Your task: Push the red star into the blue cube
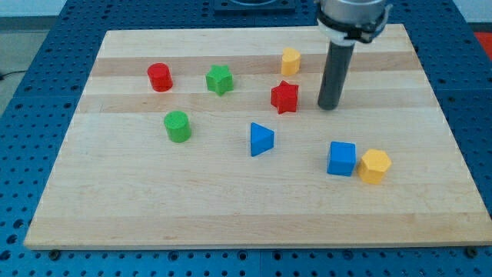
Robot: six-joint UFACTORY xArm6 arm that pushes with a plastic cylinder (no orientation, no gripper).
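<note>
The red star (284, 97) lies on the wooden board, right of centre in the upper half. The blue cube (341, 158) sits below and to the right of it, touching or nearly touching a yellow hexagonal block (374, 166) on its right. My tip (329, 106) rests on the board just right of the red star, with a small gap between them. The tip is well above the blue cube.
A yellow block (290, 60) stands just above the red star. A green star (219, 79), a red cylinder (160, 77) and a green cylinder (177, 126) lie to the left. A blue triangular block (260, 139) sits below the red star.
</note>
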